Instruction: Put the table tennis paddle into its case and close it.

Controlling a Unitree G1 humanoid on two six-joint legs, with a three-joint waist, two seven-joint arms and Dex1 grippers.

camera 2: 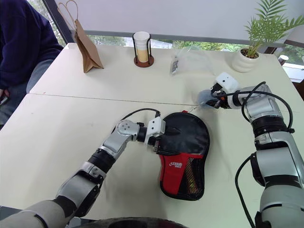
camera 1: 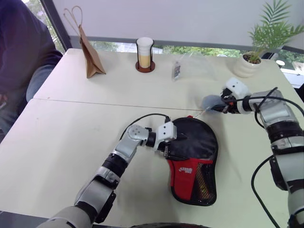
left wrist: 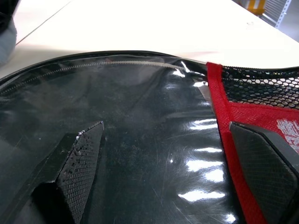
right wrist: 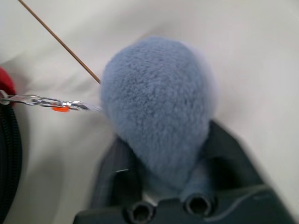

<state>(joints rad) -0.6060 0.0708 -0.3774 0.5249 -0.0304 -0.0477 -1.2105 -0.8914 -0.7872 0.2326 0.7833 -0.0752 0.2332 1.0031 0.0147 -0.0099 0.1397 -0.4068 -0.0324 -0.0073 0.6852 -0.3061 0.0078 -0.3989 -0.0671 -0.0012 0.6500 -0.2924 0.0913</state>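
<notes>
The case [camera 1: 194,161] lies flat on the table, black with a red panel, a white logo and a mesh pocket toward me. The table tennis paddle is hidden. My left gripper [camera 1: 173,142] is open at the case's left edge; in the left wrist view its fingers [left wrist: 79,158] stand wide apart over the glossy black face [left wrist: 149,140] beside the red panel. A thin chain [right wrist: 42,101] runs from the case's top edge to a grey fluffy ball [right wrist: 159,98]. My right gripper [camera 1: 219,105] is shut on that ball, up and right of the case.
A brown paper bag [camera 1: 90,52], a cup in a holder [camera 1: 145,54] and a clear plastic bag [camera 1: 183,66] stand along the far side. A potted plant [camera 1: 251,61] sits at the far right. A person [camera 1: 19,52] sits at the left edge.
</notes>
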